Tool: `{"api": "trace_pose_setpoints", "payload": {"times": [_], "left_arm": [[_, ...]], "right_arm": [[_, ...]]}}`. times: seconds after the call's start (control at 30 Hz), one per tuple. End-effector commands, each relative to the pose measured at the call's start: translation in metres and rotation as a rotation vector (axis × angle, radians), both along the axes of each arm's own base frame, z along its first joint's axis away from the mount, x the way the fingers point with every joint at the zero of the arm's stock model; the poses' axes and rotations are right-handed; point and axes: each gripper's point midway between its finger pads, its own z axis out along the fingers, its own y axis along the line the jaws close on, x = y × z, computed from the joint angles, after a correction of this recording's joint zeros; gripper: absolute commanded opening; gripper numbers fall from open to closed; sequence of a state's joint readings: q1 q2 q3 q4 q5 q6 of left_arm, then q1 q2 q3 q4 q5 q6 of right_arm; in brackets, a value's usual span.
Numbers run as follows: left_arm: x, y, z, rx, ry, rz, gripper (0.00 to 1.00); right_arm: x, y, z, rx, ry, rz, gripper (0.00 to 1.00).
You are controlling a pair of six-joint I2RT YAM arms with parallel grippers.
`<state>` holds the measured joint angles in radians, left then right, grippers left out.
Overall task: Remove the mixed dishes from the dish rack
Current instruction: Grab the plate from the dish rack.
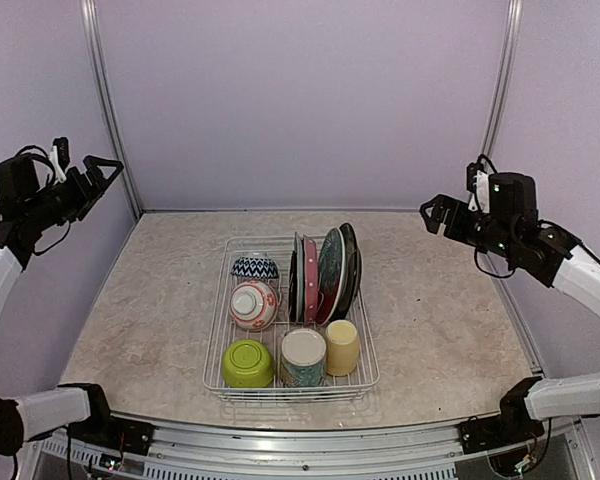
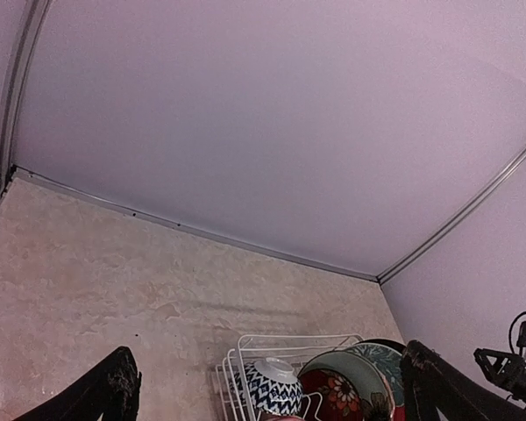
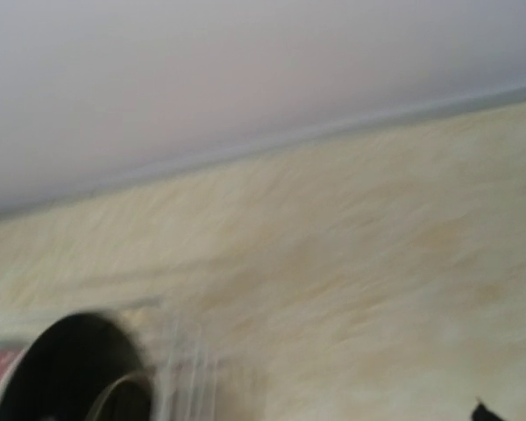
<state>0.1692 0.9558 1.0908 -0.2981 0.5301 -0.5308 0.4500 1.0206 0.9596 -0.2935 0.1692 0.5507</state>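
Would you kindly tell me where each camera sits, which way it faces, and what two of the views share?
Top external: above and behind the arms, looking down on the dish rack; both arms show, left gripper and right gripper open.
Left wrist: on the raised left arm, facing the far wall and the rack; both fingers at the bottom.
Right wrist: blurred, facing the table and dark plate; hardly any finger shows.
Shared: blue zigzag bowl, top and left wrist.

Lime bowl (image 1: 247,363), yellow cup (image 1: 342,347), white wire rack (image 1: 290,392).
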Motion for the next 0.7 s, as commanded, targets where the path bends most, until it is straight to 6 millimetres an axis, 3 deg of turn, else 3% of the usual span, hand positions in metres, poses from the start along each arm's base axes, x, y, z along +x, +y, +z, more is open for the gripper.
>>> {"api": "trace_pose_setpoints", "payload": {"times": [0.0, 0.13, 0.27, 0.5, 0.67], "left_arm": [[0.006, -0.012, -0.010, -0.049, 0.086, -0.088, 0.99], [0.011, -0.023, -0.018, -0.066, 0.134, -0.142, 0.99], [0.013, -0.039, -0.026, -0.067, 0.178, -0.203, 0.99], [0.012, -0.062, -0.032, -0.057, 0.216, -0.272, 0.99], [0.010, -0.070, -0.035, -0.040, 0.231, -0.288, 0.99]], "right_arm": [[0.011, 0.057, -0.002, -0.029, 0.053, 0.078, 1.00], [0.015, 0.109, -0.013, -0.143, 0.114, 0.105, 1.00], [0.014, 0.143, -0.025, -0.262, 0.180, 0.084, 0.97], [0.012, 0.160, -0.039, -0.400, 0.257, -0.030, 0.77], [0.013, 0.167, -0.045, -0.415, 0.267, -0.028, 0.48]]}}
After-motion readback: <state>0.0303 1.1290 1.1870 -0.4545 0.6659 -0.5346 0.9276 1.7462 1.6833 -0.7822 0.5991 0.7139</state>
